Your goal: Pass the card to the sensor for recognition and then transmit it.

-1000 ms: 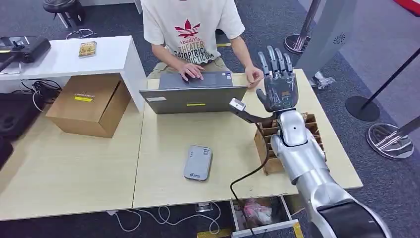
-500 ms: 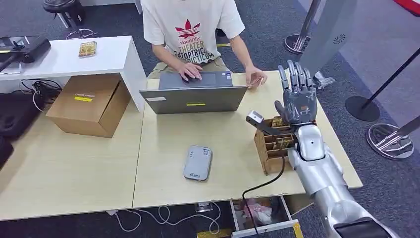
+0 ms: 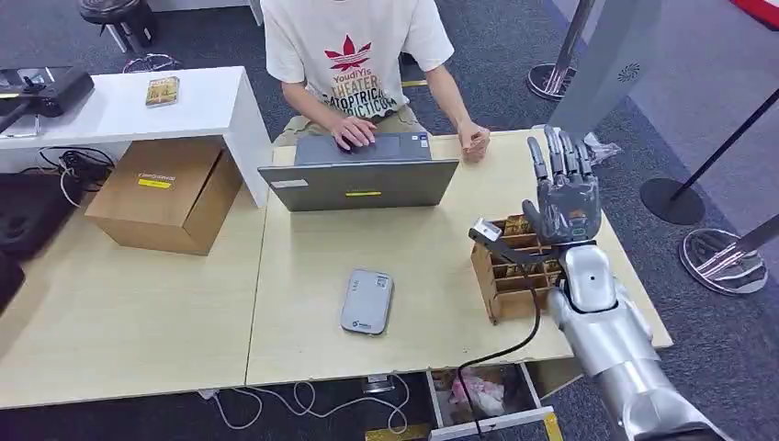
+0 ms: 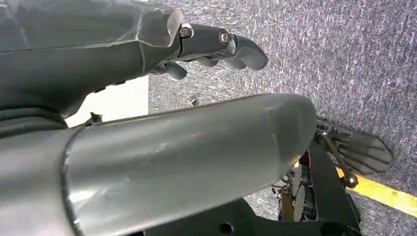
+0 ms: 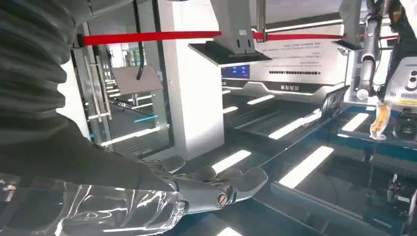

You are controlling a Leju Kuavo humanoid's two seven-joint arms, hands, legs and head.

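- right hand (image 3: 562,191): dark grey plastic, semi-gloss; forearm shell in smooth polished silver.
- left hand (image 4: 147,59): grey plastic, dull sheen, fine scuffs.
- table (image 3: 184,312): pale wood laminate, smooth, matt.
- card rack (image 3: 503,266): brown thin wood panels, raw edges.
- box (image 3: 165,195): brown cardboard, matt.
- card reader (image 3: 367,301): grey plastic, smooth.
- laptop (image 3: 360,182): grey, matt.
- floor (image 3: 716,138): grey carpet, rough.

The right hand (image 3: 562,188) hides part of the card rack (image 3: 503,266); its cards are too small to read.
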